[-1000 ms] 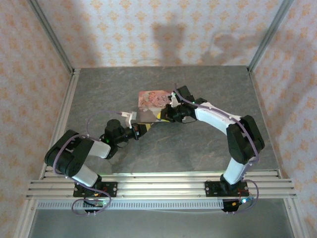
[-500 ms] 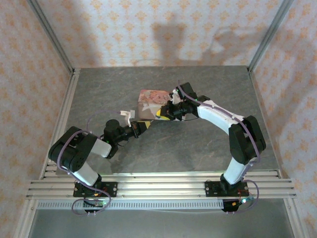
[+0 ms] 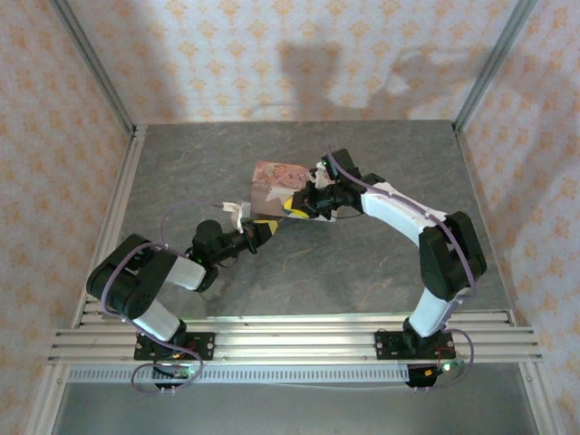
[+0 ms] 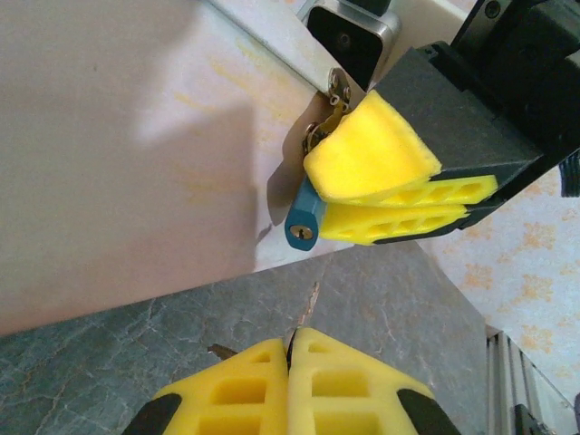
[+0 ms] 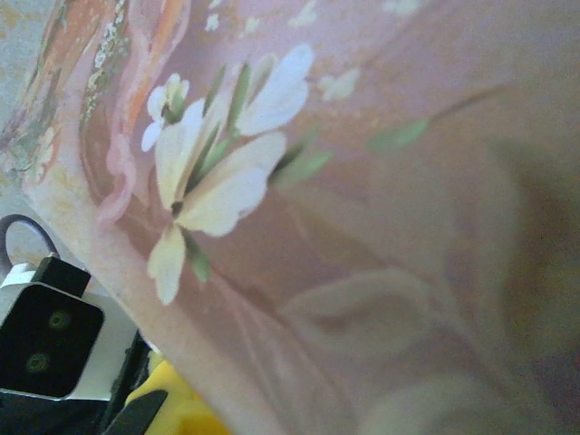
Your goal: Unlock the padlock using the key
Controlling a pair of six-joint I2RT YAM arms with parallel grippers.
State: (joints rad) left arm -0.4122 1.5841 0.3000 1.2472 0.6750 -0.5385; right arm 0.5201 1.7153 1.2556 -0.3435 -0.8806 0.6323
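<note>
L gripper: jaws clenched on the key, tip poking out fwd. R gripper: jaws pinching the blue padlock, which hangs off the hasp of the pink tin box, above the counter. Keyhole end faces the key, near but apart. Key shaft looks tilted vs lock's long axis, so prob. needs lining up.

The worktop is finished in a grey, stone-patterned surface and is enclosed on three sides. The rear wall, left wall and right wall are papered in pale pink with a repeated orange motif. Aluminium posts are fitted at the upper corners. Grooved aluminium rails are laid across the bottom of the frame. Soft shadows are cast on the rear wall.
</note>
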